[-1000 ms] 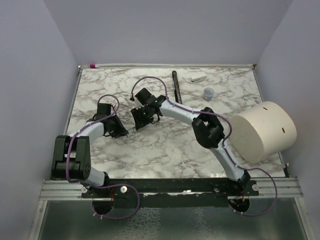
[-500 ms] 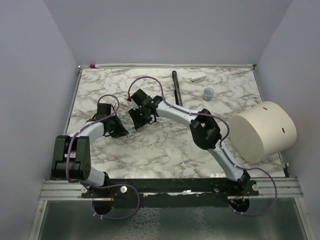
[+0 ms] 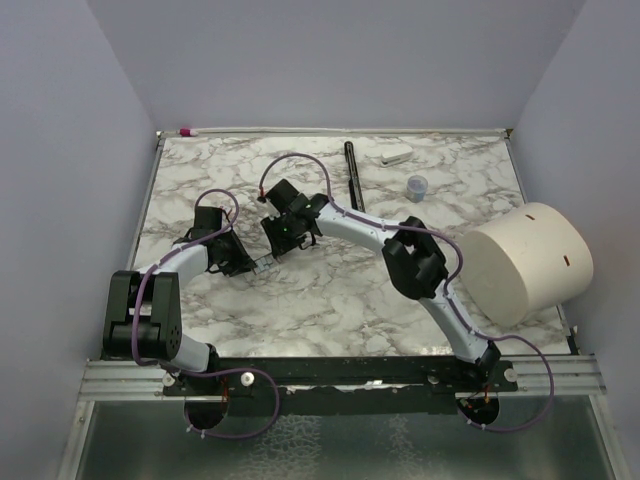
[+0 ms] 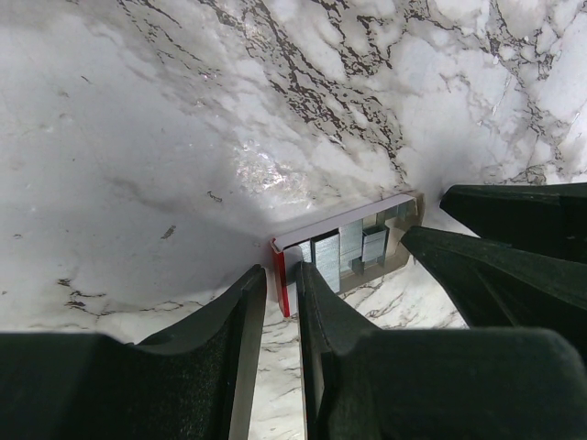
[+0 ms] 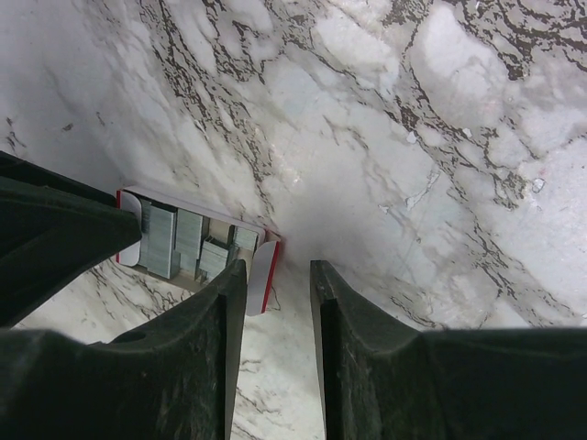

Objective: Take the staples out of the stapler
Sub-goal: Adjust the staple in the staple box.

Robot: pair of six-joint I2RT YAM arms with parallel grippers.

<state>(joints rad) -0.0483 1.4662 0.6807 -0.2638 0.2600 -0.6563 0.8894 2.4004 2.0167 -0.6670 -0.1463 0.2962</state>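
Observation:
The stapler (image 3: 352, 175), a thin black bar, lies at the back of the table, far from both grippers. A small open box (image 4: 344, 225) with red-and-white walls holds silver staples (image 4: 326, 259), also seen in the right wrist view (image 5: 170, 240). My left gripper (image 4: 282, 275) is shut on the box's red end wall (image 4: 280, 286). My right gripper (image 5: 278, 270) is narrowly open at the box's other end, with the white-and-red end flap (image 5: 262, 275) inside the gap against one finger. In the top view the two grippers (image 3: 252, 266) (image 3: 272, 250) meet at the box.
A large cream cylinder (image 3: 525, 262) lies at the right edge. A white object (image 3: 397, 155) and a small grey-blue cap (image 3: 417, 187) sit near the back. A pink-tipped item (image 3: 186, 131) lies at the back left corner.
My right wrist has shifted slightly by the box. My left arm has not moved.

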